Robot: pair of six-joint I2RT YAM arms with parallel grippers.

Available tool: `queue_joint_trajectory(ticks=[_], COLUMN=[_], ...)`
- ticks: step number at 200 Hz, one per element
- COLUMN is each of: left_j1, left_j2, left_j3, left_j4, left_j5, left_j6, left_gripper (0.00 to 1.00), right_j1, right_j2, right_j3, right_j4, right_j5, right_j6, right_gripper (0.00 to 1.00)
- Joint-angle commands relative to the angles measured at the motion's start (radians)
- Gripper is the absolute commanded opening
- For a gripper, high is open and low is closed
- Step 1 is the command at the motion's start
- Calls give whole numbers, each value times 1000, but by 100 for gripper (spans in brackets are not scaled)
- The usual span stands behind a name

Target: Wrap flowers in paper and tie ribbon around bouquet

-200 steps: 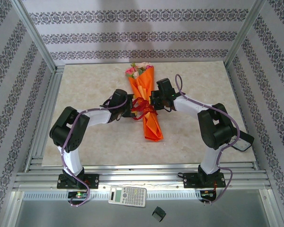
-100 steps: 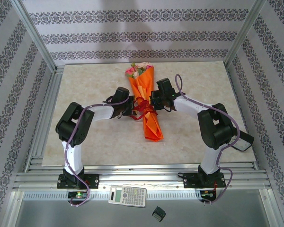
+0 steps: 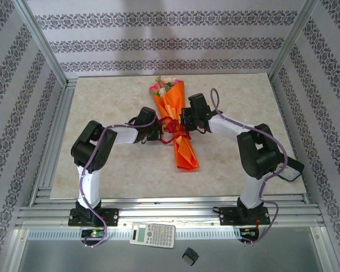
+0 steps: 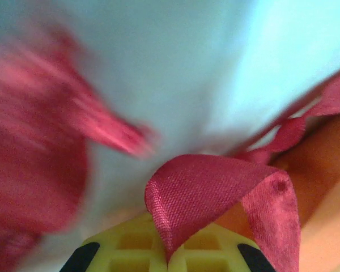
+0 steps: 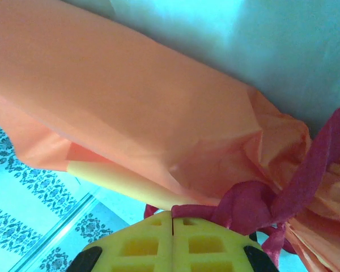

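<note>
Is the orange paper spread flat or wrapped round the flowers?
Wrapped: the paper forms a narrow cone, flowers poking from its far end, ribbon around its middle.

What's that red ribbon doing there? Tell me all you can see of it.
The ribbon is dark red woven satin, thin and glossy, looped around the middle of the orange bouquet, which lies on the table. Its loose ends curl outward. The left gripper and right gripper each pinch a strand between shut jaws.
</note>
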Motion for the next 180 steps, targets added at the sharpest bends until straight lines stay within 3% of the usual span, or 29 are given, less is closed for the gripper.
queue_joint_trajectory(ticks=[1, 116, 180], left_j1=[17, 48, 48], left_j2=[-32, -83, -124], left_j3=[-33, -123, -145], left_j4=[-5, 65, 49], left_j5=[-24, -44, -20], left_j6=[-117, -75, -51], left_gripper=[0, 0, 0], right_j1=[-15, -54, -71], right_j2=[-44, -77, -127], right_j3=[-30, -95, -152], right_j4=[15, 86, 111], right_j5=[35, 24, 77], right_j6=[-29, -47, -55], right_gripper=[0, 0, 0])
